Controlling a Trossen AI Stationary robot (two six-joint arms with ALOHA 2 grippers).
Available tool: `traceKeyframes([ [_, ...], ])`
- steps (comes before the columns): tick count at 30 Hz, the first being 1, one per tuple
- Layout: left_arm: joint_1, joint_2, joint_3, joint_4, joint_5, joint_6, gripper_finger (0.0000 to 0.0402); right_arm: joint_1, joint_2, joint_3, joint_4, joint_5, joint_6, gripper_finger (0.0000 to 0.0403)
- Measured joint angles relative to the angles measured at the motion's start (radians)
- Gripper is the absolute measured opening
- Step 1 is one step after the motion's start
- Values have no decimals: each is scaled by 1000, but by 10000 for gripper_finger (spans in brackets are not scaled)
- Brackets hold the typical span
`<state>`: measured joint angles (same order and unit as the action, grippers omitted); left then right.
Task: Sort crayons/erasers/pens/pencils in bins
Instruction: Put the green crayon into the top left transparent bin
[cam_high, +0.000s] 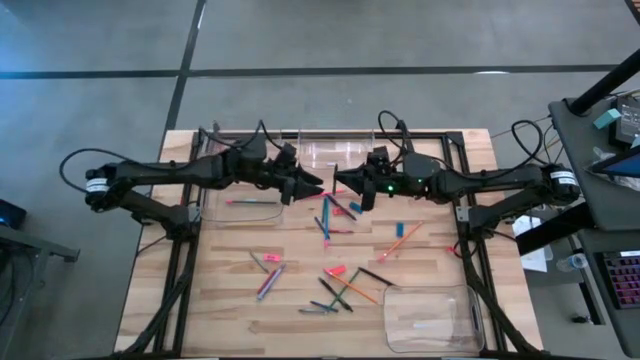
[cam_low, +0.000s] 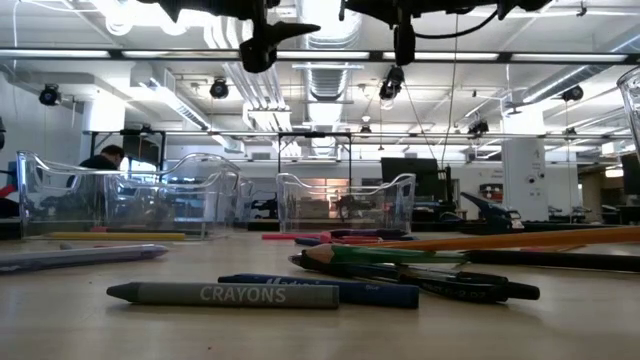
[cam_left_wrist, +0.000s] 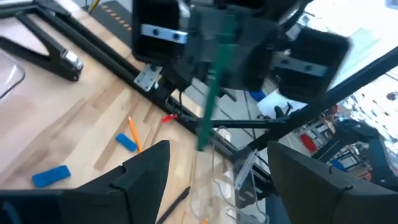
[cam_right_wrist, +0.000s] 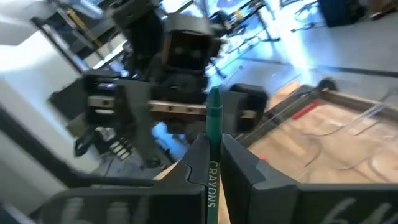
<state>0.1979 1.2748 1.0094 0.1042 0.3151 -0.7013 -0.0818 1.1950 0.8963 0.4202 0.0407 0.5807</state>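
Note:
Above the table's far middle my two grippers face each other, tip to tip. My right gripper (cam_high: 340, 181) (cam_right_wrist: 212, 158) is shut on a green crayon (cam_right_wrist: 214, 118). In the left wrist view this green crayon (cam_left_wrist: 211, 93) lies crosswise in front of my left gripper (cam_high: 318, 184) (cam_left_wrist: 217, 180). The left gripper is open, with its fingertips still short of the crayon, and I see no touch. Clear bins stand at the far middle (cam_high: 330, 152), at the left (cam_high: 240, 205) and at the near right (cam_high: 430, 318). My right gripper pinches the green crayon by its paper-wrapped part (cam_right_wrist: 212, 177) between its two fingers. The fingers come about level from the table's right and lie across the crayon. Its free end (cam_right_wrist: 214, 96) sticks out sideways from the fingertips. The crayon is lifted clear of the table.
Loose crayons, pens and pencils lie scattered over the middle of the table (cam_high: 340, 285). Among them are a grey crayon (cam_low: 225, 294) near the front edge and blue erasers (cam_left_wrist: 51, 176). Black frame rails (cam_high: 470, 250) run along the table's sides.

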Motion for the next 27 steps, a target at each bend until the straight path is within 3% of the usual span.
traceKeyframes([
  [8, 0, 57, 12, 14, -9, -1, 295, -2, -2, -2, 3, -45, -21, 13],
  [17, 0, 110, 12, 163, -6, -25, 349, -9, -2, -2, 3, -42, -32, 13],
  [21, 0, 111, 12, 174, -5, 0, 345, -19, -2, -2, 3, -41, -32, 13],
  [27, 0, 111, 12, 174, -5, 4, 298, -26, 5, -2, 8, -40, -25, 13],
])
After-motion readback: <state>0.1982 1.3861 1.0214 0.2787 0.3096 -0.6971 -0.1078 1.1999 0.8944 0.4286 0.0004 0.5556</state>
